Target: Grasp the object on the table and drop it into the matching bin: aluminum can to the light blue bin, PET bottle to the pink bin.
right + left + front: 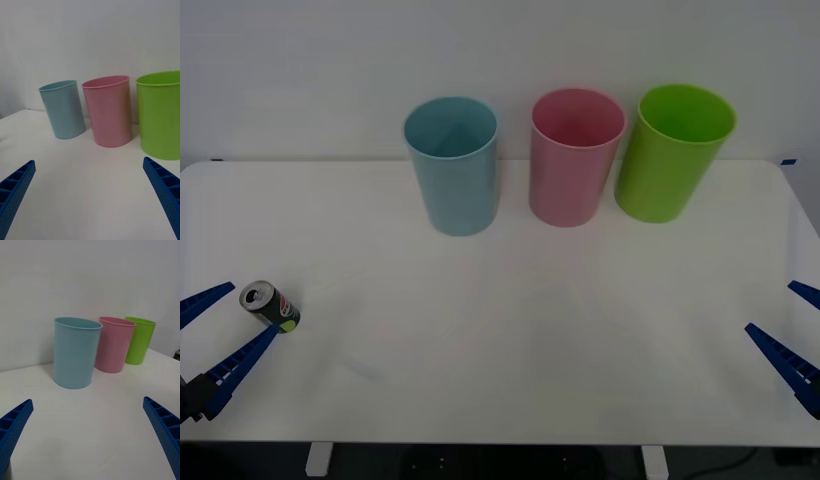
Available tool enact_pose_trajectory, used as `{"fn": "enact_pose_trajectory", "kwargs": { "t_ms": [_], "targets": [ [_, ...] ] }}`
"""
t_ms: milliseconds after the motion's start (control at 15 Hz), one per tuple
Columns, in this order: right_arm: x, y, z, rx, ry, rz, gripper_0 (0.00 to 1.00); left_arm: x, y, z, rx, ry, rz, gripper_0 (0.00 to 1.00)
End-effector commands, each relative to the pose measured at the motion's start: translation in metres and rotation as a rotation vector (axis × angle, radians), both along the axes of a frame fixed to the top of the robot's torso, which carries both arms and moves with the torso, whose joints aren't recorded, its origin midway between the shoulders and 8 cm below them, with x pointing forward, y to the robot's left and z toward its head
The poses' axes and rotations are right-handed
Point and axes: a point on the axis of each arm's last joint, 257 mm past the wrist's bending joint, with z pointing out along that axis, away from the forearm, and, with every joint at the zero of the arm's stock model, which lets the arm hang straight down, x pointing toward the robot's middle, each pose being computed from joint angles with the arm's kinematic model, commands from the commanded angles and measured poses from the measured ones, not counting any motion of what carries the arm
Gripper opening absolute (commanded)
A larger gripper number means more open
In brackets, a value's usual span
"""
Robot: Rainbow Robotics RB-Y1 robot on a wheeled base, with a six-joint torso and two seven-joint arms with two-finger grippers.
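small dark can (270, 306) standing upright at the white table's (510, 330) left edge

silver top, yellow-green patch; it stands below the wide-spread ribbed blue left claw (220, 325). right claw (790, 330) wide too. smooth tapered light blue bin (452, 165) well apart.

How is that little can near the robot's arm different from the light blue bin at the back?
The can is dark with a silver top; the light blue bin is one plain colour. The can is far smaller than the bin. The can stands upright near the open left gripper, while the bin stands upright too, mouth open. Both are round and rest on the white table.
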Motion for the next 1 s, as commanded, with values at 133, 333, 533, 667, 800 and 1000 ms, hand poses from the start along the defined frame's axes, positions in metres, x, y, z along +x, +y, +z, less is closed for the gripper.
{"fn": "enact_pose_trajectory", "kwargs": {
  "t_ms": [133,333,533,667,800,1000],
  "targets": [
    [0.0,0.0,0.0,0.0,0.0,0.0,1.0,0.0,0.0,0.0,0.0,0.0,0.0,1.0],
    [0.0,0.0,0.0,0.0,0.0,0.0,1.0,-0.01,-0.007,-0.019,-0.085,0.046,0.004,1.0],
    [0.0,0.0,0.0,0.0,0.0,0.0,1.0,-0.009,-0.003,-0.023,-0.089,0.058,0.023,1.0],
    [0.0,0.0,0.0,0.0,0.0,0.0,1.0,-0.006,0.002,-0.028,-0.083,0.065,0.054,1.0],
    [0.0,0.0,0.0,0.0,0.0,0.0,1.0,-0.004,0.005,-0.033,-0.074,0.07,0.078,1.0],
    [0.0,0.0,0.0,0.0,0.0,0.0,1.0,-0.004,0.013,-0.04,-0.042,0.077,0.11,1.0]
  ]
}}
